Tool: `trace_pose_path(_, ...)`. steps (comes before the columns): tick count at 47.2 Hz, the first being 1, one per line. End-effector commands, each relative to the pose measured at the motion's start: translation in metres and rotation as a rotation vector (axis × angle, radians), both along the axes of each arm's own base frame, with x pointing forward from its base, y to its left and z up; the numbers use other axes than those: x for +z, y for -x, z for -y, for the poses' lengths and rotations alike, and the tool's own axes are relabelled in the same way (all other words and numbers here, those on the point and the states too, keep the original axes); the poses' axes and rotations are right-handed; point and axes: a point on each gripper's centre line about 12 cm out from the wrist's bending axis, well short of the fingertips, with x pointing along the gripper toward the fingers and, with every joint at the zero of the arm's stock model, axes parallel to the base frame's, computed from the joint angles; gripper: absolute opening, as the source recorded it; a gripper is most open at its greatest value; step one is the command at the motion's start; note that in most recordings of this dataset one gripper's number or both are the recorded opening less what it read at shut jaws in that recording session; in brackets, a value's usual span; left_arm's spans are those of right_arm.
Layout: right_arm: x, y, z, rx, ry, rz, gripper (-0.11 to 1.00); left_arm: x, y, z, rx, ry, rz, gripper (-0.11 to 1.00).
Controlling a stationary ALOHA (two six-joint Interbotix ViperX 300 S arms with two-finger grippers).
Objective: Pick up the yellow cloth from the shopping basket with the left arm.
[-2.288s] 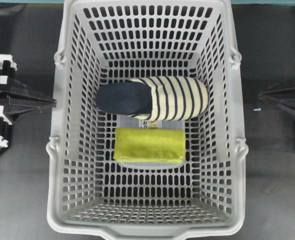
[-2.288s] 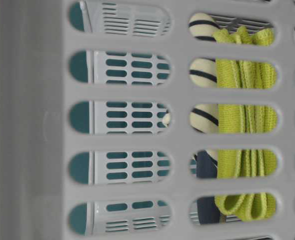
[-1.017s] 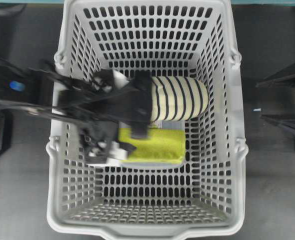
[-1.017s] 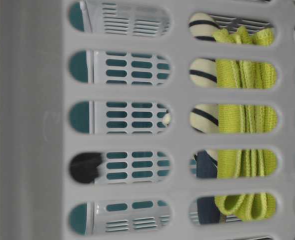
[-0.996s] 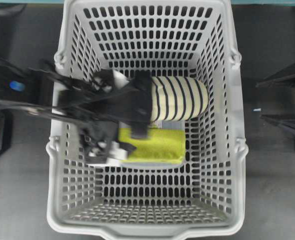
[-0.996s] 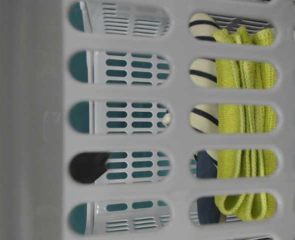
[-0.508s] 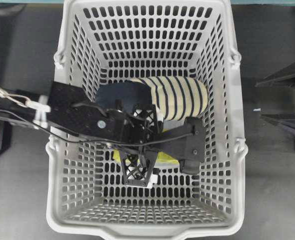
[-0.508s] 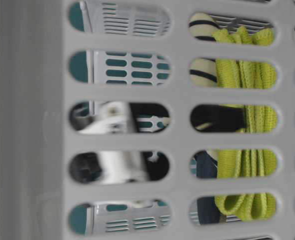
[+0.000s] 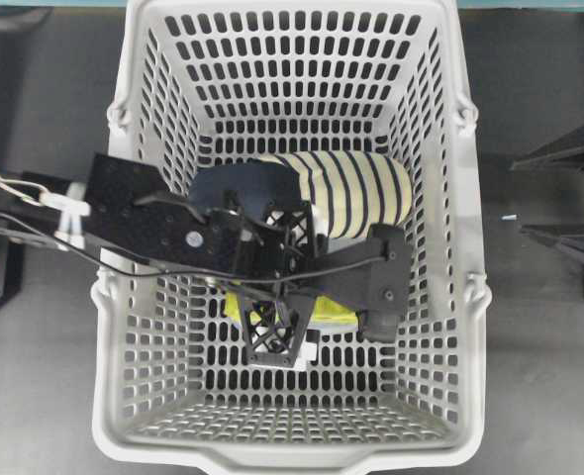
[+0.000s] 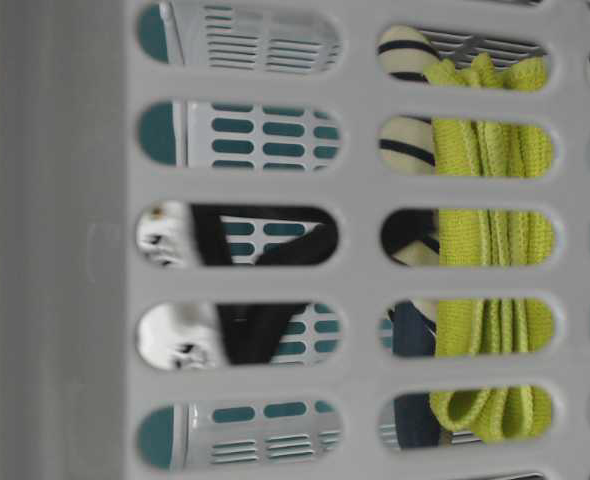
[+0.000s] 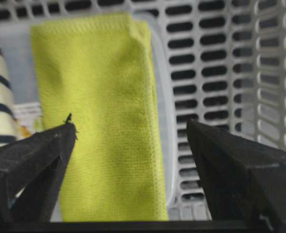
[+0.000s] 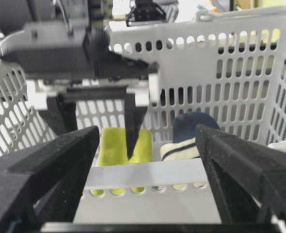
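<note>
**Left arm over cloth in basket, fingers wide**

Yellow cloth (image 11: 102,121) lies flat on a clear plastic package in shopping basket (image 9: 475,297), folded, roughly mid-floor, just beside striped slipper (image 9: 356,193), which sits toward the basket's far wall. Left arm (image 9: 139,230) reaches over basket's left rim and down inside; left gripper (image 11: 131,131) hangs above the cloth w/ fingers (image 11: 34,155) spread wide, one each side of cloth's width in wrist view. Can't tell if tips touch the fabric. Cloth mostly hidden under the arm from overhead; only a yellow strip shows.

Right gripper (image 12: 148,160) outside basket, off its right wall over the bench (image 9: 544,376), fingers wide, holding nothing.
</note>
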Motion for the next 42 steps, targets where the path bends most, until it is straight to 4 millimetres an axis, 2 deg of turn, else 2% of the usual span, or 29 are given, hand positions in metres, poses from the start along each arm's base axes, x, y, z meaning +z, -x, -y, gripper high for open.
trace_pose_path(1,0.002,-0.001,0.000,-0.002,-0.001,0.006,0.77,0.012,0.002,-0.008,0.018,0.001,0.022,0.89)
trace_pose_path(14,0.002,-0.001,0.000,-0.002,-0.001,0.005,0.77,-0.035,0.005,-0.016,0.035,-0.010,-0.081,0.89)
trace_pose_path(23,0.001,-0.001,0.000,-0.002,-0.001,0.003,0.76,-0.040,0.003,-0.017,0.037,-0.008,-0.064,0.90)
trace_pose_path(29,-0.001,-0.001,0.000,-0.002,-0.003,-0.003,0.76,-0.057,0.008,-0.017,0.033,-0.013,-0.103,0.89)
trace_pose_path(37,-0.001,-0.001,0.000,-0.002,-0.003,-0.003,0.76,-0.061,0.011,-0.016,0.036,-0.012,-0.117,0.88)
trace_pose_path(42,-0.002,-0.001,0.000,-0.002,-0.003,-0.005,0.76,-0.062,0.012,-0.015,0.022,-0.018,-0.122,0.83)
